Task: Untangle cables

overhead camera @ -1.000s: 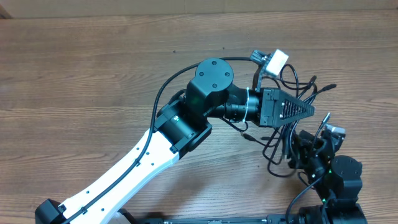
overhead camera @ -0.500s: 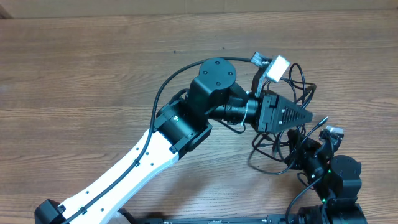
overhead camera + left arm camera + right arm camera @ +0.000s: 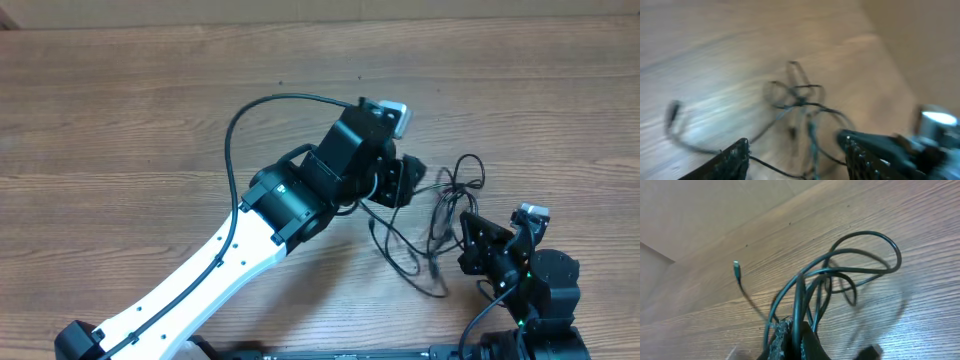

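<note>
The cables (image 3: 440, 212) are thin black cords hanging in tangled loops above the wooden table, between my two arms. My left gripper (image 3: 408, 182) hangs over their left side. In the blurred left wrist view it (image 3: 796, 146) is open, with strands (image 3: 802, 102) running across the gap below and touching neither finger. My right gripper (image 3: 464, 240) reaches in from the lower right. It (image 3: 799, 330) is shut on a cable strand that rises into wide loops (image 3: 860, 255). A small plug end (image 3: 736, 269) hangs free above the wood to the left.
The left arm (image 3: 230, 265), white with a black wrist, crosses the table from the bottom left, and its own thick black cable (image 3: 245, 115) arcs above it. The right arm's base (image 3: 545, 290) sits at the bottom right. Bare wooden table (image 3: 120, 110) stretches to the left and back.
The left gripper opened, let go of the cables and swung back to the left. The right gripper closed on a strand. The bundle shifted left and spread into looser loops.
</note>
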